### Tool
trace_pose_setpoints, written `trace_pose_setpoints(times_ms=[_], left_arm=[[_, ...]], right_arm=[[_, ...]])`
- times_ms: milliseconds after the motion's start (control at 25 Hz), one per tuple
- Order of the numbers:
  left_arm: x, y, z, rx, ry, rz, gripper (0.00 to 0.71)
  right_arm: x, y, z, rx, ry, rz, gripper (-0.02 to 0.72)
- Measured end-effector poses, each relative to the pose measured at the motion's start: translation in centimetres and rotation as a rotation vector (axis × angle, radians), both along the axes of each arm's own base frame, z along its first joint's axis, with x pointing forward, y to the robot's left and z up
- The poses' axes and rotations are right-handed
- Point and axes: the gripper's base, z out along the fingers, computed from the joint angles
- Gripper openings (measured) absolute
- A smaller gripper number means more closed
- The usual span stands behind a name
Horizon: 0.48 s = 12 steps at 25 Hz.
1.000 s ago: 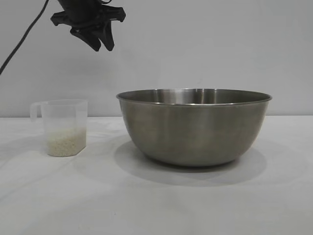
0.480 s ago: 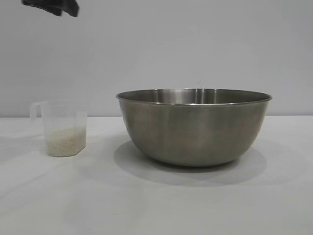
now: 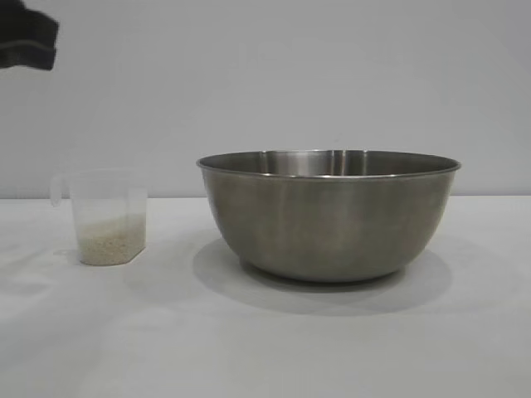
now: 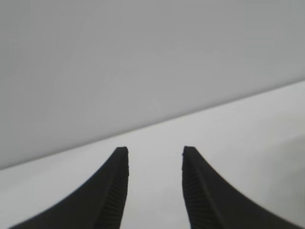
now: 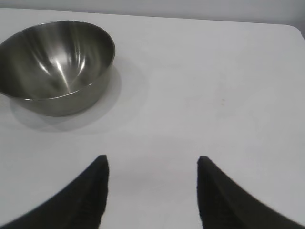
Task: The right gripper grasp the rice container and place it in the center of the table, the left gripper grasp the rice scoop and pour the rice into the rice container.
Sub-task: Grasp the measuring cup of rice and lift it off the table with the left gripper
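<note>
Claws first. The left claw [image 4: 155, 188] has its two ribbed black fingers [image 4: 112, 191] parted by a moderate gap; nothing lies between them and they touch nothing. In its own wrist view only the bare white surface [image 4: 248, 143] and a plain grey wall [image 4: 143, 57] lie ahead. In the exterior view a dark part of the left arm [image 3: 26, 41] shows at the upper left corner, high above the rice scoop and well apart from it.

The right claw [image 5: 151, 191] stands wider apart, also empty and touching nothing. It hangs above bare surface, with the rice container [image 5: 57, 67] well ahead of it and off to one side.

The surface [image 3: 265, 348] is white, flat and plain, with soft shadows under both vessels. The wall behind is an even pale grey.

The rice container [image 3: 328, 214] is a large round steel bowl resting upright on the surface near the middle of the exterior view. The right wrist view looks into it and shows only reflections on the polished inside; no grains can be made out there.

The rice scoop [image 3: 106, 217], a small clear plastic cup with a side handle, stands upright on the surface to the left of the container, near it but not touching. The rice [image 3: 111, 242] fills roughly its lower half as a pale beige mass. No claw grips the scoop.
</note>
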Motion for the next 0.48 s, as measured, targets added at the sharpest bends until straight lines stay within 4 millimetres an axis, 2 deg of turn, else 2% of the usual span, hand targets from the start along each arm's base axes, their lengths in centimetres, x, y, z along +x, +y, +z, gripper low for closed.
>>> trace_pose_setpoints(times_ms=[160,480], left_arm=[[-0.9,0.2,-1.3,0.018,0.041,-0.005,0.23],[-0.5,0.1,-5.4,-0.007,0.15,0.004,0.23]], right_arm=[[0.0,0.0,0.0,0.003,0.0,0.0,0.4],[0.0,0.0,0.0,0.003,0.0,0.0,0.4]])
